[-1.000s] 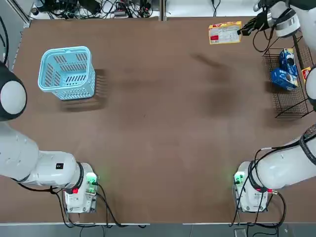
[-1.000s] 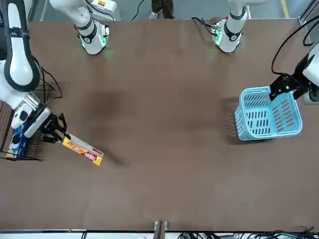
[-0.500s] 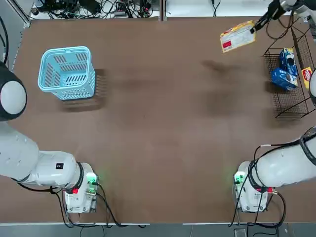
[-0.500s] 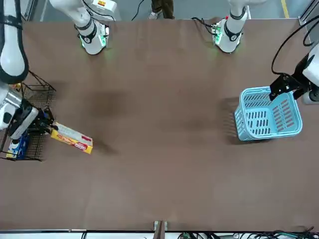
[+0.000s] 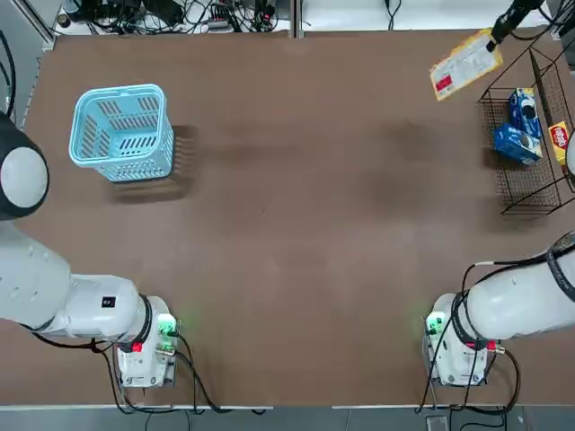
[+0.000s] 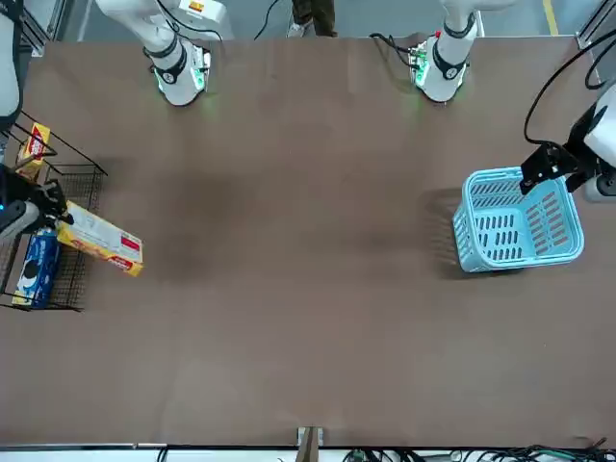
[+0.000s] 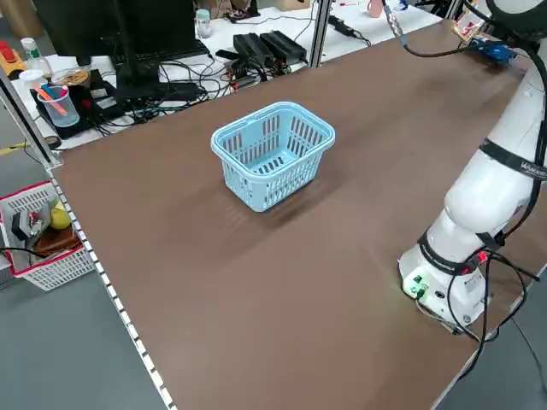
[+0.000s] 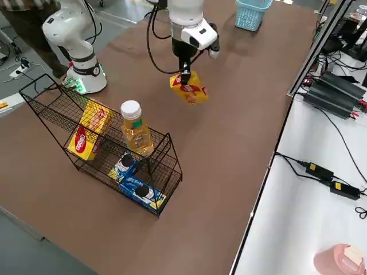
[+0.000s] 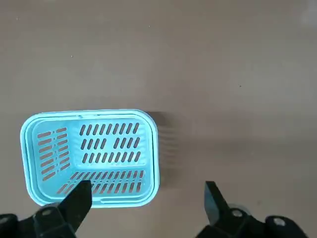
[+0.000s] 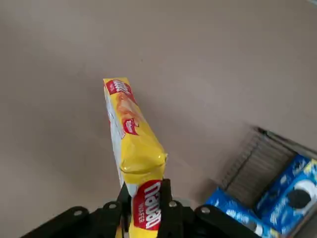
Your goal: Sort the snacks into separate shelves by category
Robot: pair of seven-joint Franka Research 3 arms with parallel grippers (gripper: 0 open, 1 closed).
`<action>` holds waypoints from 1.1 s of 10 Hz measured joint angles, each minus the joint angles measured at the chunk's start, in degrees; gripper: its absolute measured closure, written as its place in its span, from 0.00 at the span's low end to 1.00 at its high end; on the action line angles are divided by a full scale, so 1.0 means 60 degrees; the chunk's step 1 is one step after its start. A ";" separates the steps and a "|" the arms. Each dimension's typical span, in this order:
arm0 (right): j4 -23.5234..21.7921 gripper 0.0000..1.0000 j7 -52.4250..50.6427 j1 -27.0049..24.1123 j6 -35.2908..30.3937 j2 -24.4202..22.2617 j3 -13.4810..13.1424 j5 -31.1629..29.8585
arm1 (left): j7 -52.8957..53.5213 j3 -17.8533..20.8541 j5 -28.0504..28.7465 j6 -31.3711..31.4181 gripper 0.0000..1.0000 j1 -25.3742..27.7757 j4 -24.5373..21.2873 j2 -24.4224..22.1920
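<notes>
My right gripper (image 5: 497,34) is shut on one end of a yellow-orange snack box (image 5: 465,65) with a red label. It holds the box in the air beside the black wire rack (image 8: 166,154) at the table's far right. From the right side the box (image 8: 189,89) hangs below the gripper (image 8: 184,74). Two blue cookie packets (image 5: 517,142) lie in the rack, and another yellow box (image 8: 89,129) stands in it too. My left gripper (image 9: 146,198) hovers open above the light blue basket (image 9: 89,153), holding nothing.
A bottle of yellow liquid with a white cap (image 8: 135,129) stands in the rack beside the yellow box. The basket (image 5: 121,132) stands at the far left of the brown table (image 5: 296,224). Cables and power bricks lie past the far edge.
The right gripper has lifted the yellow box off the table and carried it higher and to the right, closer to the rack. The left arm has stayed still.
</notes>
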 joint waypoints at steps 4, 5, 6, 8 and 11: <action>0.0985 0.74 0.1584 0.0145 -0.1999 -0.0001 0.0159 -0.2985 | 0.0000 -0.0005 0.0000 0.0000 0.00 -0.0003 0.0000 0.0000; 0.1098 0.74 0.1928 0.0246 -0.2428 0.0000 0.0179 -0.3675 | 0.0000 -0.0008 0.0000 0.0000 0.00 -0.0005 0.0001 0.0000; 0.1173 0.74 0.2350 0.0411 -0.2807 0.0001 0.0184 -0.4363 | 0.0000 -0.0009 0.0000 0.0000 0.00 -0.0007 0.0001 0.0000; 0.1207 0.74 0.2999 0.0914 -0.3362 0.0039 0.0204 -0.5648 | 0.0000 -0.0011 0.0000 0.0000 0.00 -0.0011 0.0001 0.0000; 0.1398 0.74 0.3141 0.1015 -0.3644 0.0247 0.0159 -0.6739 | 0.0000 -0.0011 0.0000 0.0000 0.00 -0.0010 0.0002 0.0000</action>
